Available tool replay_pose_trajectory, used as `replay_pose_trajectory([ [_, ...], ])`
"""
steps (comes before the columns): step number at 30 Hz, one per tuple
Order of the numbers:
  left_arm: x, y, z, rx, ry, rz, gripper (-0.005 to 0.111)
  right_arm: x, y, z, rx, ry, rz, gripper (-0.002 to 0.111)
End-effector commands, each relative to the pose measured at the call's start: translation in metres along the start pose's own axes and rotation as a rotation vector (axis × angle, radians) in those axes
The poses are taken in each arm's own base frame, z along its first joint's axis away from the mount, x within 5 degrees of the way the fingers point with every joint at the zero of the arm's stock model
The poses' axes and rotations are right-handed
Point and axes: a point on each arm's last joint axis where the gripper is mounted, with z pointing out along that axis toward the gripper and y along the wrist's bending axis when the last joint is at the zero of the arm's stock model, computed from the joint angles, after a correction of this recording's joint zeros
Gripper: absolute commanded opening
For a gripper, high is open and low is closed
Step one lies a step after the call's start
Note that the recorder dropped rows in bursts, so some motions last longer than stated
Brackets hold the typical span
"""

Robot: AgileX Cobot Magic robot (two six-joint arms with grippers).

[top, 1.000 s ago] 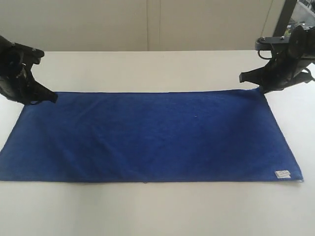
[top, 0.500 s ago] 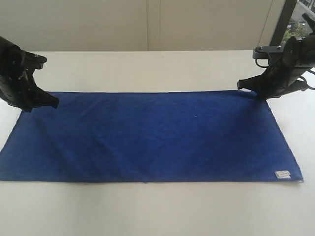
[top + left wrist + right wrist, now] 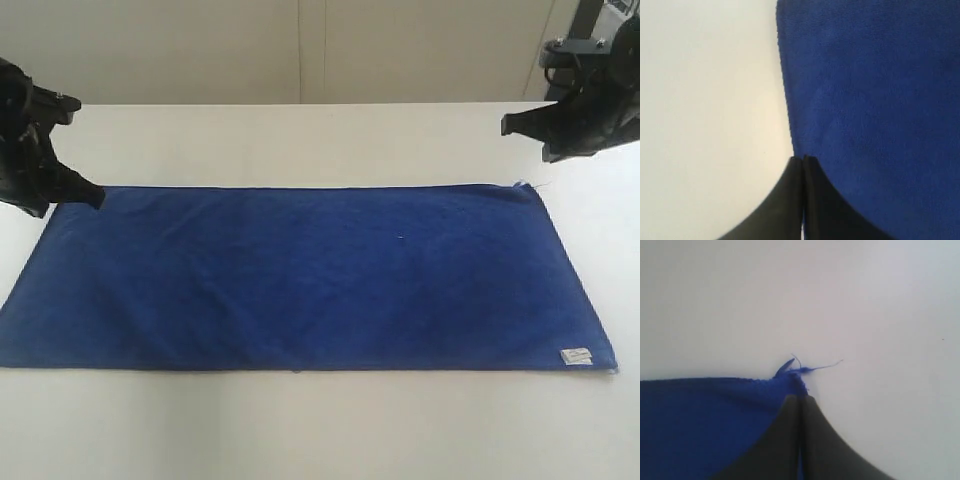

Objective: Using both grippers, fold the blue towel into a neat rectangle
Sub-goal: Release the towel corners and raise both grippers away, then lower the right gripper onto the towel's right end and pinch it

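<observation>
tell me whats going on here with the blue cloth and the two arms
The blue towel lies flat on the white table as a wide rectangle, with no part of it lifted. The left gripper is shut, its tip at the towel's far left corner. The right gripper is also shut and hangs above the far right corner, clear of the cloth. Neither one visibly holds the towel at this moment.
</observation>
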Motion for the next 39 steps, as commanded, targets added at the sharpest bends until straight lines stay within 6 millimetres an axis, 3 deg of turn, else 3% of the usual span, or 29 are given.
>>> replay_pose_trajectory([
  [1, 0.009, 0.004, -0.033, 0.101, 0.059, 0.035, 0.000, -0.002, -0.005, -0.038, 0.011, 0.048, -0.015, 0.000],
  [5, 0.018, 0.003, -0.052, 0.349, 0.093, 0.061, 0.000, 0.002, -0.003, -0.064, -0.008, 0.073, -0.003, 0.000],
  [10, 0.030, 0.029, -0.077, 0.544, 0.107, -0.028, 0.000, 0.021, -0.003, -0.094, -0.021, 0.106, -0.019, 0.000],
  [16, 0.051, 0.058, -0.119, 0.547, 0.099, -0.079, 0.000, 0.055, -0.004, -0.120, -0.020, 0.121, -0.024, 0.000],
  [23, 0.090, 0.054, -0.188, 0.513, -0.052, -0.081, 0.000, 0.081, 0.001, -0.137, -0.092, 0.114, -0.023, 0.000],
  [27, 0.123, 0.047, -0.215, 0.489, -0.129, -0.079, 0.000, 0.087, 0.005, -0.127, -0.142, 0.150, -0.043, 0.000],
  [31, 0.149, 0.042, -0.228, 0.453, -0.171, -0.074, 0.000, 0.089, 0.005, -0.098, -0.134, 0.185, -0.034, 0.000],
  [39, 0.164, 0.039, -0.246, 0.433, -0.223, -0.060, 0.000, 0.091, 0.002, -0.045, -0.109, 0.188, -0.016, 0.000],
])
